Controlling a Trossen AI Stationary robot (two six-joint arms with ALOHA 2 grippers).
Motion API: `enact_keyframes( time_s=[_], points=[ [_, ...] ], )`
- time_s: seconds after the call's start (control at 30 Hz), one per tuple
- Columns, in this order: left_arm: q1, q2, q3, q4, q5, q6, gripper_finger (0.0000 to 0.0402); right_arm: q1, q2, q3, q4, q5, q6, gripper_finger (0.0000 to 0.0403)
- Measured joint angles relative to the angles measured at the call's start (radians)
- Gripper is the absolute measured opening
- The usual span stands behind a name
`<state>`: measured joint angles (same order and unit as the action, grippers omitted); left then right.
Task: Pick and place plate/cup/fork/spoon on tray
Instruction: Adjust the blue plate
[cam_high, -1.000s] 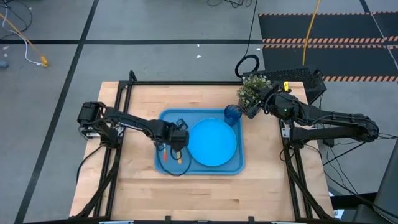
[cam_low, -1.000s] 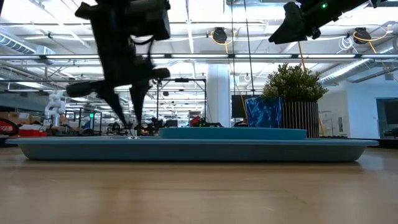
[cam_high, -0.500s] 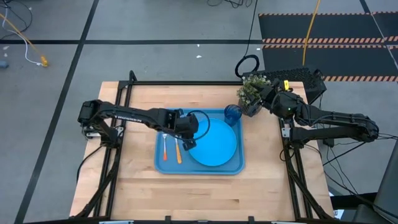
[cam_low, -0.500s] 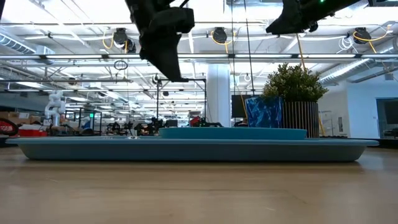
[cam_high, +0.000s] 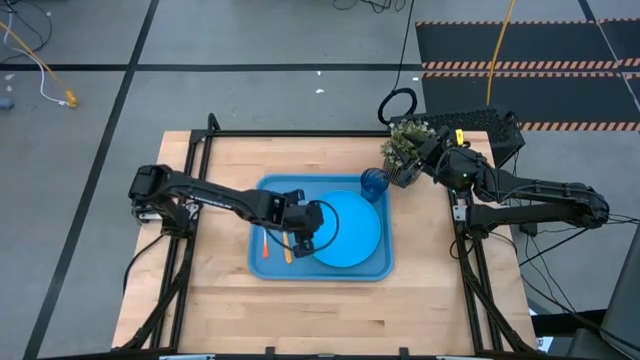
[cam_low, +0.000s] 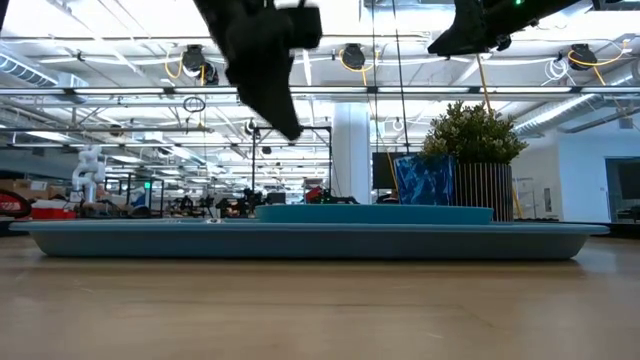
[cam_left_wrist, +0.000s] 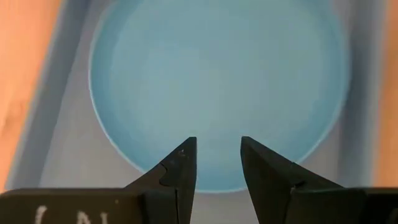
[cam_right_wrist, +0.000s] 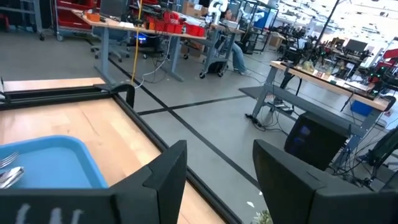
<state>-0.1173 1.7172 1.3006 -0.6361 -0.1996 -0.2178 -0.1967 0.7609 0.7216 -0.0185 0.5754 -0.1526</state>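
Left end effector (cam_high: 303, 229) hangs spread and empty above the round sky-blue plastic plate (cam_high: 345, 229), which lies flat in the rectangular light-blue plastic tray (cam_high: 273, 190) on the wooden worktop (cam_high: 220, 290). Just beside it lie the orange-handled fork (cam_high: 263, 243) and orange-handled spoon (cam_high: 287, 250), side by side, their long axes running roughly front to back. Beyond the plate stands the dark-blue translucent cup (cam_high: 372, 184). Right end effector (cam_high: 407, 172), also spread, waits beside a potted green plant (cam_high: 403, 142).
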Motion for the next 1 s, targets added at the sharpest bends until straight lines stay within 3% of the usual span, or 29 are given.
enact_keyframes(
  time_s=[0.27,1.0],
  points=[
    [0.014,0.113,-0.008,0.156,-0.010,0.076,0.0129,0.000,0.004,0.000,0.008,0.000,0.010,0.0176],
    [-0.023,0.191,-0.008,0.029,0.038,0.057,0.0129,0.002,0.033,0.000,-0.013,-0.001,0.017,0.0176]
  ],
)
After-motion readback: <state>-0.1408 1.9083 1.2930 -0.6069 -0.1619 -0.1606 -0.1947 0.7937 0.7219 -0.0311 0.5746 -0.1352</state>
